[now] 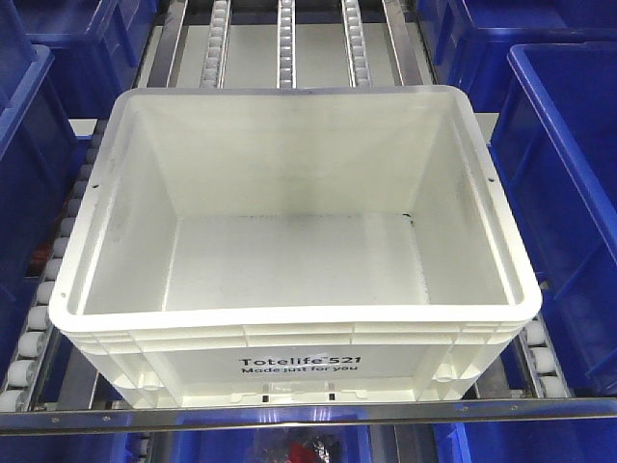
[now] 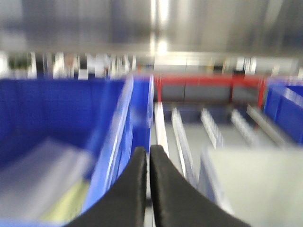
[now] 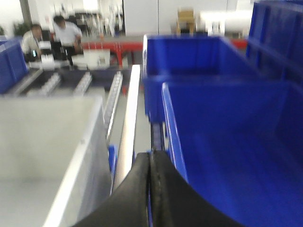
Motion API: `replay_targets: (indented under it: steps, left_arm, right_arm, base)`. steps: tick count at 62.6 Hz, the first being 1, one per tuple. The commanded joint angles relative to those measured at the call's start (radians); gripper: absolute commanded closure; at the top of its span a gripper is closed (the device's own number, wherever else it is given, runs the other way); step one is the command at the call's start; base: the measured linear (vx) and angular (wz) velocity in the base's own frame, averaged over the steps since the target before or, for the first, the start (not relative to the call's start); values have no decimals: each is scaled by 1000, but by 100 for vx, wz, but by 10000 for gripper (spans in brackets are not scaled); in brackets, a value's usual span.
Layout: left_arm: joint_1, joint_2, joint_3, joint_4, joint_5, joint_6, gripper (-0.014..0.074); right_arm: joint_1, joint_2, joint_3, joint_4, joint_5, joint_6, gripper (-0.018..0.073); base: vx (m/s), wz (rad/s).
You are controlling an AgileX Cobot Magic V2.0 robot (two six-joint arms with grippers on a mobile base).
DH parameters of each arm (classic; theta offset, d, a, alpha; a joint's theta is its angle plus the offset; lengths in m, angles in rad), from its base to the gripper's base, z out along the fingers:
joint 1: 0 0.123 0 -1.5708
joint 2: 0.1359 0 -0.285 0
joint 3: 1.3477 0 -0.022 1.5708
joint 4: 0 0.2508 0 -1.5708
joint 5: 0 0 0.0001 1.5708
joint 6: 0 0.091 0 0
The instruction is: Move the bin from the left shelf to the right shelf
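A white empty bin point(image 1: 289, 318) marked "Totelife 521" sits on the roller shelf point(image 1: 284, 48) in the front view, at its front edge. No gripper shows in that view. In the left wrist view my left gripper point(image 2: 148, 152) is shut and empty, between a blue bin point(image 2: 61, 118) on its left and the white bin point(image 2: 255, 184) on its right. In the right wrist view my right gripper point(image 3: 150, 156) is shut and empty, between the white bin point(image 3: 47, 151) on its left and a blue bin point(image 3: 232, 156) on its right.
Blue bins point(image 1: 564, 183) flank the white bin on both sides in the front view. Metal roller rails point(image 1: 217, 43) run back behind it. A metal front rail point(image 1: 308, 413) crosses below. People stand far off at a red table point(image 3: 52, 35).
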Motion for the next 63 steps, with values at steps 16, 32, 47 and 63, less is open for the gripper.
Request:
replay_targets:
  steps: [16,32,47,63]
  left_arm:
    - [3,29,-8,-4,23,-16,568]
    - [-7,60,-8,-4,24,16,227]
    - [-140,143,-20,-73,75,119,-24]
    - [-339,336,-141,-92,263,220,6]
  right_arm:
    - [1,67,-25,-3,-22,-2,526]
    - [1,68,-25,3,4,-21,90]
    - [43,193,-103,45,130,-64,-169]
    - [259,458,-307,-42,343,-11,-138]
  base:
    - [0,0]
    - [0,0]
    - [0,0]
    - [0,0]
